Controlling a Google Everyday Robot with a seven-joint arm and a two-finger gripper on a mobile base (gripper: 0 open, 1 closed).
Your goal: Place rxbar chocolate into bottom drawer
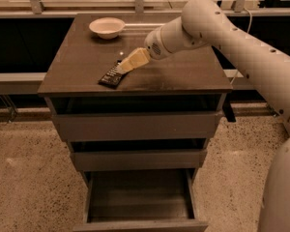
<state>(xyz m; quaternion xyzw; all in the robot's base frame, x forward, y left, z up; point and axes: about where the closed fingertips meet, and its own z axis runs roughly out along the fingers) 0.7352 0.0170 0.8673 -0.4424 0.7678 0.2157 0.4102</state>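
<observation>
The rxbar chocolate (111, 76) is a small flat black bar with white lettering, lying on the dark cabinet top (183, 76) near its front left. My gripper (122, 69) reaches in from the right on a white arm, its cream-coloured fingers (133, 60) pointing down-left with the tips right at the bar's far right end. The bottom drawer (140, 197) is pulled out below the two wider drawers, and its inside shows nothing in it.
A white bowl (107, 27) stands at the back left of the cabinet top. The two upper drawers (135, 127) are pushed in. My white arm (241, 42) crosses the right side of the view. Speckled floor (29, 178) surrounds the cabinet.
</observation>
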